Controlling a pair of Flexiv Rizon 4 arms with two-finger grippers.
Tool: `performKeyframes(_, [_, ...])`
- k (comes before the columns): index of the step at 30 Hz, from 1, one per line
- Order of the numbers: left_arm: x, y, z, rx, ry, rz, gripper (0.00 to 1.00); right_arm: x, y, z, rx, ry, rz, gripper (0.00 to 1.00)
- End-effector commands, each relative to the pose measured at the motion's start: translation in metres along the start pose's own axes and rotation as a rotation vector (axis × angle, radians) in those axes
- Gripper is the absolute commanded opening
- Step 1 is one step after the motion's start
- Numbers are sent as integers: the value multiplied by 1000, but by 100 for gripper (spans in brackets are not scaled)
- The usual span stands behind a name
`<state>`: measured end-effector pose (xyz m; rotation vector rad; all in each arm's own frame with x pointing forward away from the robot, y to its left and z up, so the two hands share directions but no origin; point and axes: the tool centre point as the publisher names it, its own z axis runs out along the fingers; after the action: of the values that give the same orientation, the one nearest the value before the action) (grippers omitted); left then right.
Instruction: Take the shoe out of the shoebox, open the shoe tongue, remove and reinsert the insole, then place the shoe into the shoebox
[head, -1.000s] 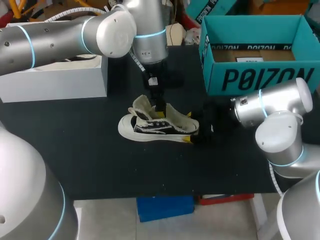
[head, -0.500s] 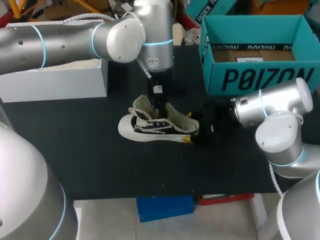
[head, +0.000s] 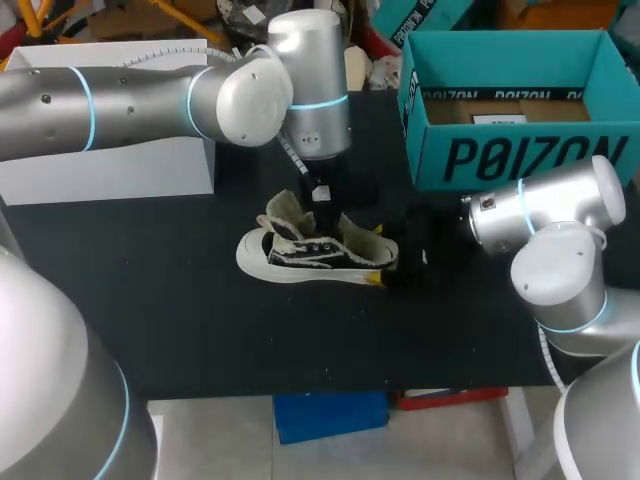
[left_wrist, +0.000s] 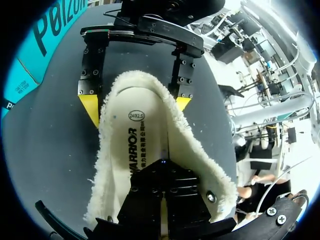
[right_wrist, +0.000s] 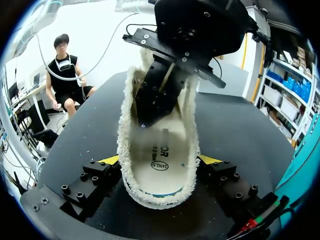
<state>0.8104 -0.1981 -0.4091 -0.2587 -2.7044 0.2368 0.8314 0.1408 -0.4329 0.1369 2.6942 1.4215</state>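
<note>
A black-and-white sneaker (head: 300, 255) with a fleecy lining lies on its sole mid-table, toe toward my left side. My right gripper (head: 376, 254) stands at the heel, one yellow tip on each side of the fleecy collar (right_wrist: 125, 145), closed on the shoe. From above, my left gripper (head: 322, 205) dips into the shoe's opening. In the left wrist view its black fingers (left_wrist: 162, 197) are shut and rest on the white printed insole (left_wrist: 145, 145), which lies inside the shoe. I cannot tell whether they pinch it. The tongue stands up at the toe end of the opening.
The open teal shoebox (head: 520, 155) stands at the back right, close behind my right arm. A white box (head: 110, 165) sits at the back left under my left arm. Bare black tabletop lies in front of the shoe.
My left arm's wrist has swung to the right above the shoe, its gripper staying in the opening. The shoe and my right arm have not moved.
</note>
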Motion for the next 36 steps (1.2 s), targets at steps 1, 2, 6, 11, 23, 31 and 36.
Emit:
performKeyframes(1, [5,3,8,13,-4,-4,0,0,-2,0,2,1,2,0])
performKeyframes(2, [4,2,11,12,-2,-5,0,0,-2,0,2,1,2,0])
performKeyframes(6, [4,1,17,4,9,-6,0,0,-2,0,2,1,2,0])
performKeyframes(11, [5,0,21,-7,14,-2,0,0,-2,0,2,1,2,0])
performKeyframes(23, [5,1,18,18,-7,2,82,0,-2,0,2,1,2,0])
performKeyframes(31, [4,9,21,-19,-103,-30,40,0,-2,0,2,1,2,0])
performKeyframes(36, [-1,16,22,-57,-197,-60,34,0,-2,0,2,1,2,0])
